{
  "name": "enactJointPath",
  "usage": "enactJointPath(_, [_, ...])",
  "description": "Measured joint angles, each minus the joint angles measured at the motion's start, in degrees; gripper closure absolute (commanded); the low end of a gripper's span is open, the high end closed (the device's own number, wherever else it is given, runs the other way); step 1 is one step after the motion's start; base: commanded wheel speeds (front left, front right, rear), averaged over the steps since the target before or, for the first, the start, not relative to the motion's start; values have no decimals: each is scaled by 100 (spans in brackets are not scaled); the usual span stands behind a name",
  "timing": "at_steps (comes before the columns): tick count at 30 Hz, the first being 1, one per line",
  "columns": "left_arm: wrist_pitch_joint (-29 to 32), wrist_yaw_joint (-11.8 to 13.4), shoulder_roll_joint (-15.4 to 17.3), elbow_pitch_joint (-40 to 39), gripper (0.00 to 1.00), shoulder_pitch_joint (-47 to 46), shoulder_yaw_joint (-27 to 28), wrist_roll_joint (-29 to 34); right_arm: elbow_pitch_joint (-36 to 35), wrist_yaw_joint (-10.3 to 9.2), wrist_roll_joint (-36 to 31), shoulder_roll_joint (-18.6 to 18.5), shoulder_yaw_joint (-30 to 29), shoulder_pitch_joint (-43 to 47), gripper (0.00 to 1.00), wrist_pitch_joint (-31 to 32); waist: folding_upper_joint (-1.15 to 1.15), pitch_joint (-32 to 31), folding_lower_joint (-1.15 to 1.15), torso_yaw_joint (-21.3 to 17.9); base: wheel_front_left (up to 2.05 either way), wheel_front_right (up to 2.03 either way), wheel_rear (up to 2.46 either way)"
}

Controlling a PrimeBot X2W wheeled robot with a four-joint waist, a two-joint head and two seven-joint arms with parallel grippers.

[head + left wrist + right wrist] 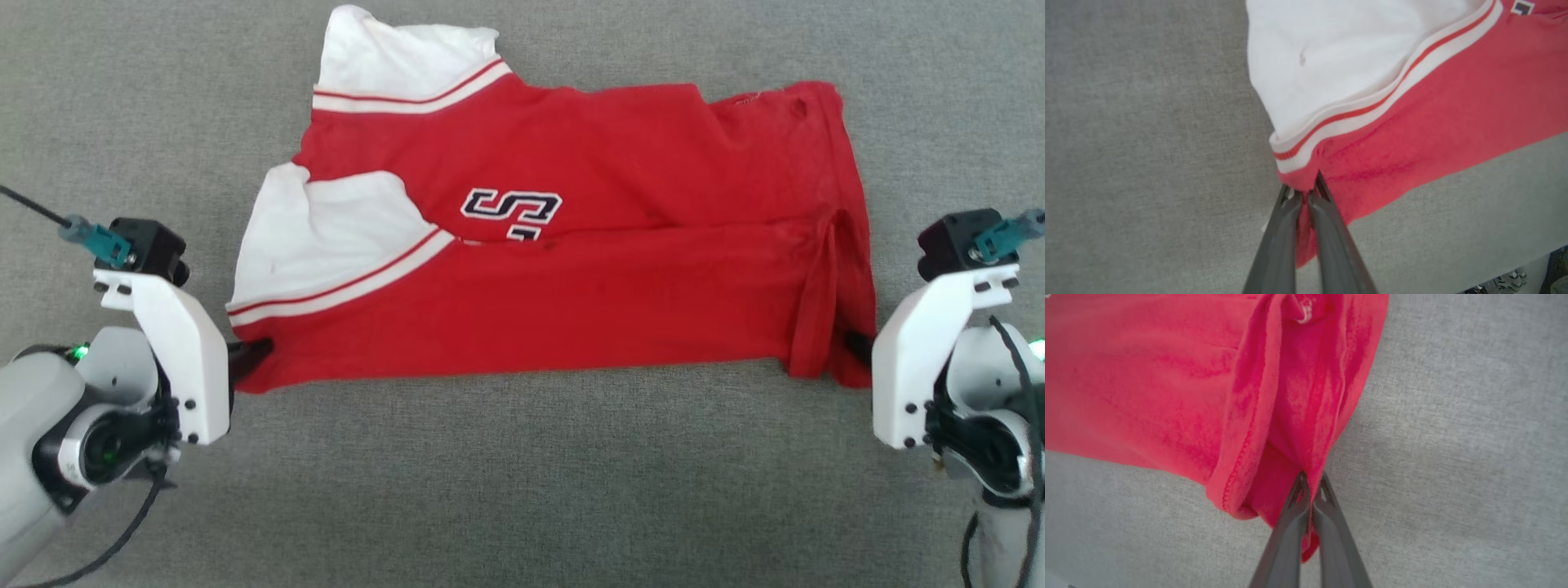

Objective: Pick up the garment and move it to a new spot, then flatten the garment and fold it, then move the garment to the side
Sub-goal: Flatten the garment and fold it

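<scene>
1. garment (620, 310) lies folded on grey surface (522, 490), left gripper (251, 354) and right gripper (854, 343) each clamped on one near corner
2. small pinch may slip if arms lift unevenly, spoiling the fold

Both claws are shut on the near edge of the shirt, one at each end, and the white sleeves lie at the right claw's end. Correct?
Not quite. The white sleeves lie at the end of the shirt held by the left claw, as the head view shows. The right claw pinches all-red fabric. The rest stands: both claws are shut on the near edge, one at each end.
</scene>
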Motion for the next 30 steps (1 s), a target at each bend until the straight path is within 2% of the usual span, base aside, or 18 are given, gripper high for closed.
enactJointPath(11, [-210, 637, 644, -1243, 100, 532, -29, -37, -938, 0, 421, -223, -127, 777, 100, 797, 0, -89, 0, 23, 0, 0, 0])
enactJointPath(17, [-326, 780, 713, -1458, 100, 871, -136, -190, -1159, 0, 516, -136, -219, 1248, 100, 938, 0, -71, 0, 9, 0, 0, 0])
enactJointPath(21, [-334, 766, 590, -1287, 100, 1001, -198, -263, -1010, 0, 439, -43, -157, 1365, 99, 698, 0, -56, 0, -28, 0, 0, 0])
enactJointPath(22, [-335, 769, 557, -1212, 73, 1005, -198, -276, -955, -1, 427, 2, -130, 1365, 81, 591, 0, -49, 0, -38, 0, 0, 0])
enactJointPath(24, [-280, 758, 527, -1121, 51, 1005, -209, -315, -816, -1, 359, 4, -67, 1339, 45, 390, 0, -42, 0, -61, 0, 0, 0])
enactJointPath(25, [-274, 735, 526, -1100, 11, 1004, -201, -315, -771, -1, 356, 22, -47, 1329, 0, 324, 0, -41, 0, -73, 0, 0, 0])
enactJointPath(26, [-275, 733, 530, -1080, 0, 997, -183, -316, -727, -1, 350, 38, -40, 1327, 0, 266, 0, -41, 0, -84, 0, 0, 0])
enactJointPath(30, [-244, 728, 699, -1122, 0, 859, -107, -258, -698, 0, 378, 79, -2, 1297, 0, 99, 0, -64, 0, -130, 0, 0, 0])
